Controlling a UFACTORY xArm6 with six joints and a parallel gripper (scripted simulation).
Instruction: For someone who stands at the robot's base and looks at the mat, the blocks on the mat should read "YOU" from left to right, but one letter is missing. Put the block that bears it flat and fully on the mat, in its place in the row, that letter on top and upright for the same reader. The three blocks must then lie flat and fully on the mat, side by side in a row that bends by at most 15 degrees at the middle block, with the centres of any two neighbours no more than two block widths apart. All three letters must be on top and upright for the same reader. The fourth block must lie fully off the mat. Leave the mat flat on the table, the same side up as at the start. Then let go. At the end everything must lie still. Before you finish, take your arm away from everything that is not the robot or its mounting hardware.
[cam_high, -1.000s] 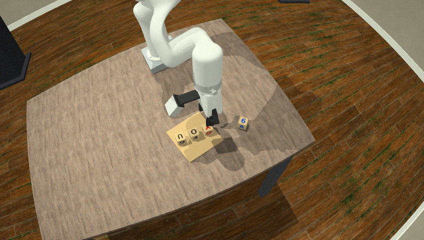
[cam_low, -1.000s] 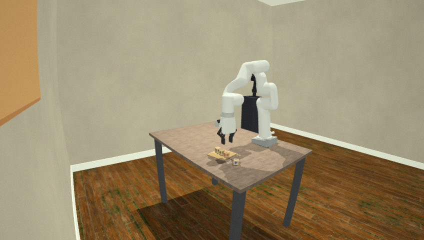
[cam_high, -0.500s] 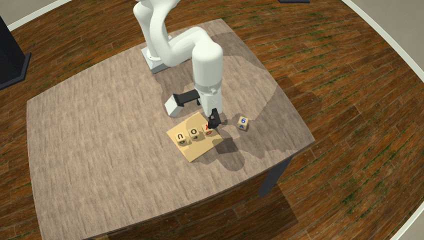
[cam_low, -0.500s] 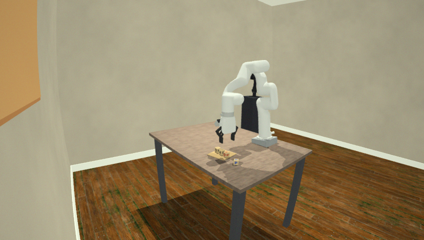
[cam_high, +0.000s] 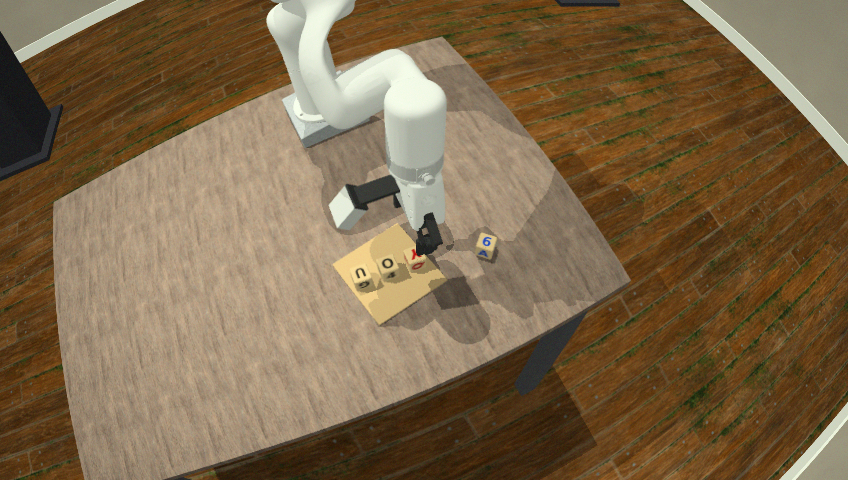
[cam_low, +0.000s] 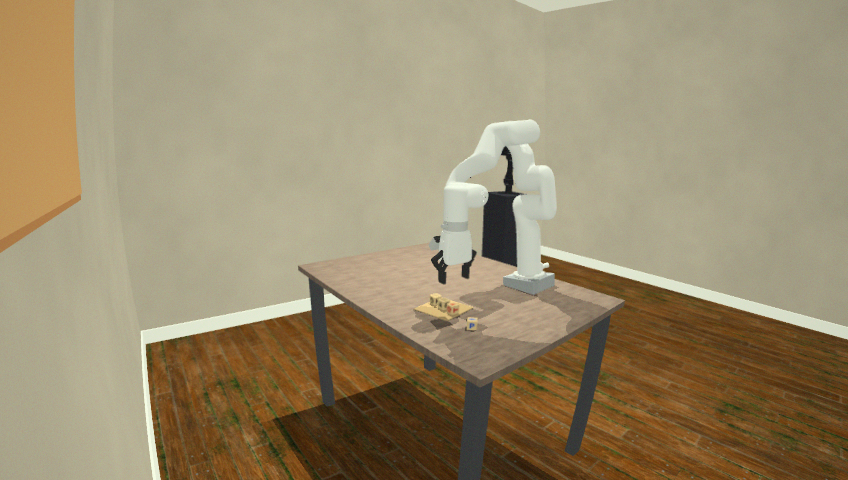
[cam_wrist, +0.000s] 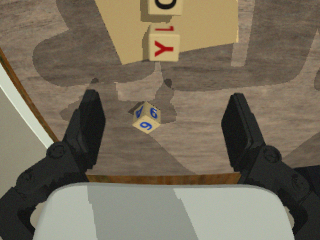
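Lying flat, Y block (cam_high: 415, 259) (cam_low: 452, 308) (cam_wrist: 164, 46) points away from base (cam_high: 310, 138) (cam_low: 518, 284).

The mat carries three lettered blocks. One block (cam_high: 361, 278) (cam_low: 435, 299) bears a black U on top, and the middle block (cam_high: 387, 268) (cam_low: 443, 304) (cam_wrist: 165, 7) a black O. The end block (cam_high: 415, 260) (cam_low: 452, 308) (cam_wrist: 164, 46) has a red Y on top; in the wrist view the Y appears sideways, with a red L on an adjoining face. From the robot's base, the tops read "YOU". Off the mat, the fourth block (cam_high: 486, 245) (cam_low: 471, 324) (cam_wrist: 146, 118) has blue characters: a 6 or 9 on top, depending on the reader's side, with an A on one side face and a P on another. Some other side markings are too small to tell.
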